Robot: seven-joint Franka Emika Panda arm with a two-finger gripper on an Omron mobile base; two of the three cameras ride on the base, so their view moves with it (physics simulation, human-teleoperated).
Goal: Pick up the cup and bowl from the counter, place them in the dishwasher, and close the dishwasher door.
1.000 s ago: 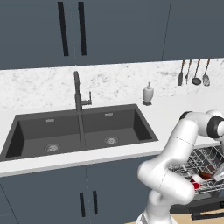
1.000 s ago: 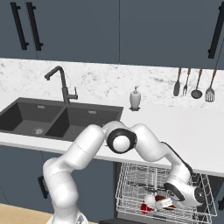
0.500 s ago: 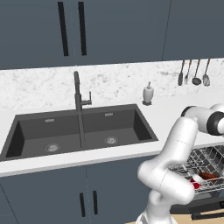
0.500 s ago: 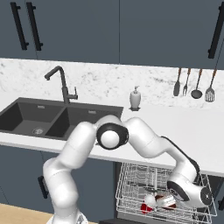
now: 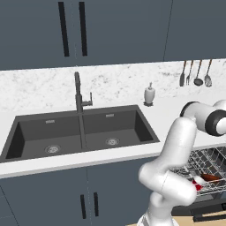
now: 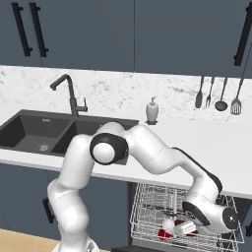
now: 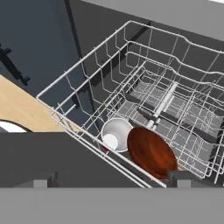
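Both items off the counter (image 6: 211,142) and down in the pulled-out wire rack (image 7: 144,92) of the dishwasher (image 6: 184,216). Reddish-brown bowl (image 7: 152,152) propped on edge at the rack's front, white-and-red cup (image 7: 115,135) just beside it, lying on its side (touching or not, hard to say). End effector (image 7: 111,183) spread wide, grasping nothing, hanging above the rack's front edge. Placing part judged finished; left to do: rack pushed in, dishwasher door shut.
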